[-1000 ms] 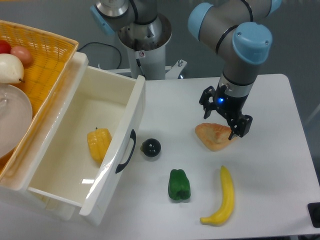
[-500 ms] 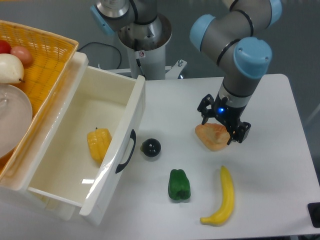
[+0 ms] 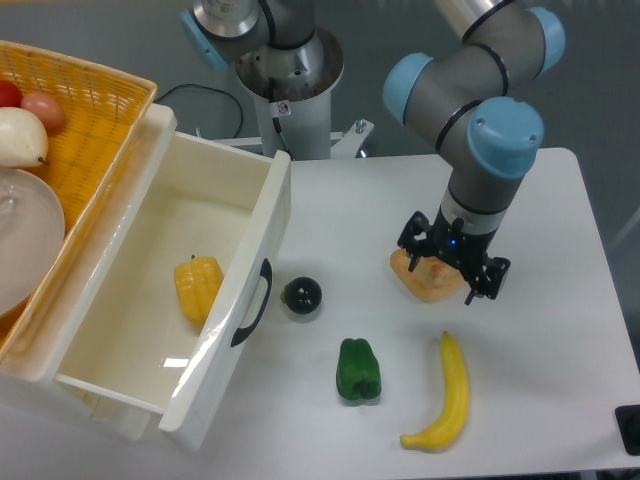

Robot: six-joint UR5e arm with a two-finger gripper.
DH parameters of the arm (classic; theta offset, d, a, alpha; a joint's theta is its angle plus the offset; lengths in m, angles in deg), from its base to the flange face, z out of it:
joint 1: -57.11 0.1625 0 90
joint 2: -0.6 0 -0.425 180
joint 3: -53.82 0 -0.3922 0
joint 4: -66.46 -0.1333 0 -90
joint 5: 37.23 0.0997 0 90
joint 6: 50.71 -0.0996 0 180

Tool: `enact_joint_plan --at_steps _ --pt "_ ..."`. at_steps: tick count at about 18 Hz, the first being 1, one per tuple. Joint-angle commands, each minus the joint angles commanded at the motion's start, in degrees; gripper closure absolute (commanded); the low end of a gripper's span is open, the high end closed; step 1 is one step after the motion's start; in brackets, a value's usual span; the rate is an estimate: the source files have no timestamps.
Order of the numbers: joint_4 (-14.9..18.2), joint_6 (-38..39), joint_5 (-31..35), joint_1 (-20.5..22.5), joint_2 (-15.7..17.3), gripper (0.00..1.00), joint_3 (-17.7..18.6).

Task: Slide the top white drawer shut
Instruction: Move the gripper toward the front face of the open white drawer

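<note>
- We see the drawer (image 3: 150,300) pulled far out at the table's (image 3: 560,380) left, a yellow pepper (image 3: 197,288) inside.
- Gripper (image 3: 451,267) sits well right of the drawer, fingers spread high above an orange lump (image 3: 428,280); nothing held.
- Black ball (image 3: 301,295) just right of the drawer handle (image 3: 253,303).

Top drawer (image 3: 150,300) pulled out at counter's (image 3: 560,360) left side, handle (image 3: 254,303) on its right face. Pepper (image 3: 197,287) inside drawer, near handle side. Basket (image 3: 95,110) left of and behind drawer; plate (image 3: 25,235) and fruit (image 3: 20,135) in it. Ball (image 3: 301,295) on counter just right of handle. Second pepper (image 3: 358,370) in front of ball, to right. Banana (image 3: 446,394) right of that pepper. Pastry (image 3: 428,277) behind banana, gripper (image 3: 452,270) over it, fingers (image 3: 410,240) open well above it. Arm base (image 3: 290,75) behind counter.
</note>
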Motion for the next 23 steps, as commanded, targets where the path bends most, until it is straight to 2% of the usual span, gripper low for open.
enact_joint_plan --at_steps 6,23 --pt "0.09 9.59 0.0 -4.92 -0.61 0.0 0.35" --pt "-1.23 18.3 -0.35 -11.16 -2.29 0.0 -0.09"
